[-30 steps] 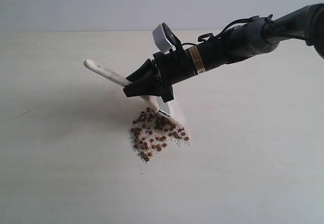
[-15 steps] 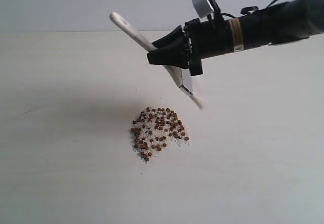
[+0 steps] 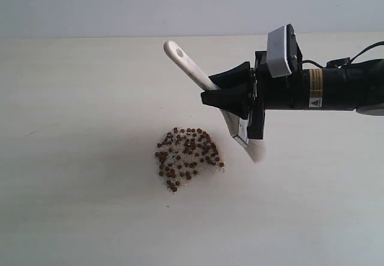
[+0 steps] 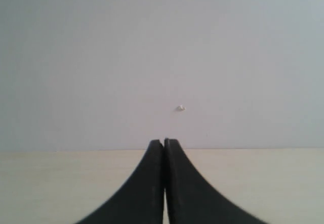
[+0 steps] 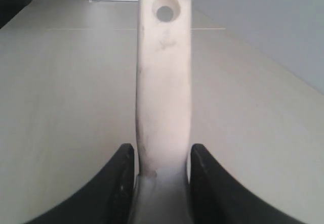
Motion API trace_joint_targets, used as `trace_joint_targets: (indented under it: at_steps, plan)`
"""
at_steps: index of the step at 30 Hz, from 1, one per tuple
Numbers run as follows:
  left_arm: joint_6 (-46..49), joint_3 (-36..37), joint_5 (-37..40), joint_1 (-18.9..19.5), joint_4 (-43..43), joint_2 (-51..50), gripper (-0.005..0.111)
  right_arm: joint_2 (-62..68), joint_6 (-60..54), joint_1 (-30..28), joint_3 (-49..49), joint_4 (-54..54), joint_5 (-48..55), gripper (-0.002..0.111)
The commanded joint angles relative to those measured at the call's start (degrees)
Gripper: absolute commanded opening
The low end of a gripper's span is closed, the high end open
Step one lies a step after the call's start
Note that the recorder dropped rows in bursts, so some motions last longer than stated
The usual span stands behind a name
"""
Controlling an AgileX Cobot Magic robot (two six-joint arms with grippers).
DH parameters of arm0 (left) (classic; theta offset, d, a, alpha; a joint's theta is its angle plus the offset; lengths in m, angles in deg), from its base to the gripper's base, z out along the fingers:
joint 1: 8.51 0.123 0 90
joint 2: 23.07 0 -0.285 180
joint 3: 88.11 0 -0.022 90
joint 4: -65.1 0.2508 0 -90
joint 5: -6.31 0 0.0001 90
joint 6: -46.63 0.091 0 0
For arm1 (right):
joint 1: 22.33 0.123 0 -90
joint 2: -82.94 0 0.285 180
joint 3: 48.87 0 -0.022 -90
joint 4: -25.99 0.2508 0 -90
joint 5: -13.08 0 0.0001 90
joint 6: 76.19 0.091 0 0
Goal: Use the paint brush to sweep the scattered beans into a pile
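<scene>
While the bench (image 3: 72, 218) carries everything near its middle, you work from its right edge. Your right pincer (image 3: 221, 89) stands half closed, clamped low on the handle of the paint brush (image 3: 191, 66). The left pincer (image 4: 163, 153) is shut and empty, and it does not show in the exterior view. The brush slants, with its handle toward the far left corner and its bristles (image 3: 257, 153) down. The beans (image 3: 187, 156) lie just beside the bristles, toward the left edge, so sweep that way.
</scene>
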Motion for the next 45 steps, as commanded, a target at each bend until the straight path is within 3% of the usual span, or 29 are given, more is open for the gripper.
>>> trace_joint_targets:
  at_steps: [1, 15, 28, 45]
  plan:
    - [0.21, -0.34, -0.45, 0.11, -0.28, 0.37, 0.000, 0.50, -1.09, -0.24, -0.29, 1.15, -0.68, 0.000]
    - [0.21, -0.34, -0.45, 0.11, -0.28, 0.37, 0.000, 7.03, -2.54, 0.54, 3.18, -4.05, -0.68, 0.000]
    - [0.21, -0.34, -0.45, 0.11, -0.28, 0.37, 0.000, 7.30, -2.94, 7.49, 6.99, 0.95, -0.68, 0.000]
    - [0.21, -0.34, -0.45, 0.11, -0.28, 0.37, 0.000, 7.30, -1.03, 7.01, 7.23, -3.31, -0.68, 0.000]
